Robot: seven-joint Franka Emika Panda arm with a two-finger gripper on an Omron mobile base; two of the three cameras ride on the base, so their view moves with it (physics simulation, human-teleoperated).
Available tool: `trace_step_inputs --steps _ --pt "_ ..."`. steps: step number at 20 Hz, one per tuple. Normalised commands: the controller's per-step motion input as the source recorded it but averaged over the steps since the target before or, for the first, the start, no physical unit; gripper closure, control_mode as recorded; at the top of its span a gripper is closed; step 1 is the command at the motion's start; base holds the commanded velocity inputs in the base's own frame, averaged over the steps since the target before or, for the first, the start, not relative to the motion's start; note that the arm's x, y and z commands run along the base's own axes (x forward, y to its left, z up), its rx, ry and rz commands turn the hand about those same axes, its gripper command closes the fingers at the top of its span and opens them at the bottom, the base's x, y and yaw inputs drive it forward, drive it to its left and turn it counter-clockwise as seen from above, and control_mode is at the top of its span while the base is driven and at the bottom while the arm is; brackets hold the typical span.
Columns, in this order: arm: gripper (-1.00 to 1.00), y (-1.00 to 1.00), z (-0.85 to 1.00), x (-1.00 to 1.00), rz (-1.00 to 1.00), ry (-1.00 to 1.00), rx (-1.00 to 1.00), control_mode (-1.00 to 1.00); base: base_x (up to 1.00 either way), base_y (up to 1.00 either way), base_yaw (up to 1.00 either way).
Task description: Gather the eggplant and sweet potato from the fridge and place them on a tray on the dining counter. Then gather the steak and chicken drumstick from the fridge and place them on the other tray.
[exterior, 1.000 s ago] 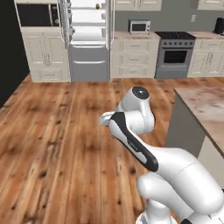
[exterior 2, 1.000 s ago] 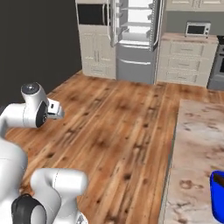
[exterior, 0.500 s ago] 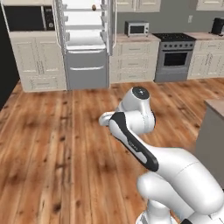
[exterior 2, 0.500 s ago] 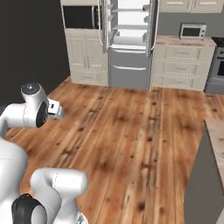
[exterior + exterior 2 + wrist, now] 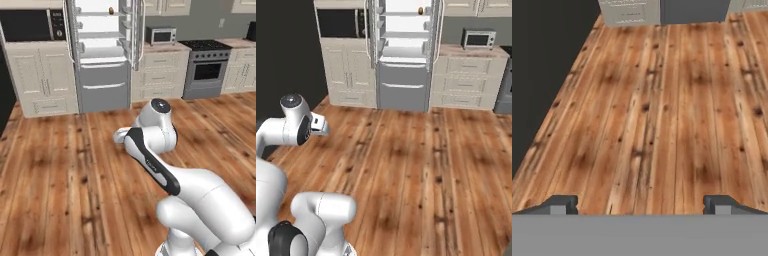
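Fridge (image 5: 102, 55) stands at the far wall w/ both upper doors swung wide, white interior lit, lower grey drawer fronts shut. Inside: pale shelves and door bins, mostly bare as far as can be told; one small tan-brown lump, prob. the chicken drumstick (image 5: 111, 10), sits on the top shelf toward the right side, also seen from the right base cam (image 5: 420, 10). Other task items can't be made out on the shelves from here, too small/washed out. Left of the fridge a cream cabinet w/ built-in microwave (image 5: 30, 32); right of it a cream worktop w/ a small countertop microwave (image 5: 160, 35), then a stove (image 5: 207, 70). Wood floor (image 5: 60, 180) lies btwn robot and fridge. Arm is folded up close to the base, well apart from the fridge. Gripper (image 5: 640, 204) points down at floor planks; its two dark tips sit far apart at the bottom of the hand cam, jaws spread wide, nothing btwn them. Top of hand cam catches the foot of the cream cabinet and the grey fridge base.
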Motion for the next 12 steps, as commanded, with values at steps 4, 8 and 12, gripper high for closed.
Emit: trace_step_inputs --steps 4,8,12 --pt "-1.0 0.0 0.0 0.0 0.0 0.0 0.0 1.0 0.98 0.44 -0.1" --pt "-1.0 0.0 0.0 0.0 0.0 0.0 0.0 1.0 1.0 0.44 -0.22" --pt "-1.0 0.0 0.0 0.0 0.0 0.0 0.0 1.0 0.97 0.25 -0.2"
